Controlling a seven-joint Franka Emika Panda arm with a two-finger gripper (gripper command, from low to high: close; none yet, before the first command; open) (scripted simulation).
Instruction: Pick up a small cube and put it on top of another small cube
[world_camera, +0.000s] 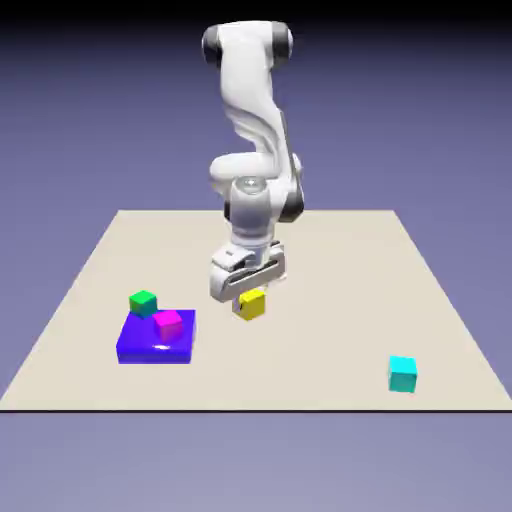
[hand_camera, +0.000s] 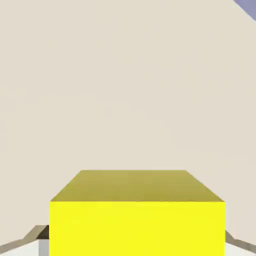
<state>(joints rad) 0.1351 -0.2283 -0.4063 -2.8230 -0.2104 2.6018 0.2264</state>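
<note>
nearest the exterior view, a small cyan cube (world_camera: 402, 373) sits alone toward that view's right, while a small magenta cube (world_camera: 168, 324) rests on a flat blue block (world_camera: 155, 338) and a small green cube (world_camera: 143, 302) stands at the block's far corner. behind them the white arm's two-finger gripper (world_camera: 248, 296), jaws pinching the small plain yellow cube (world_camera: 250, 304), holds it apparently just clear of the surface, presumably for carrying to another cube. the plain beige tabletop (world_camera: 300, 250) lies beneath, a blue-violet backdrop beyond.
</note>
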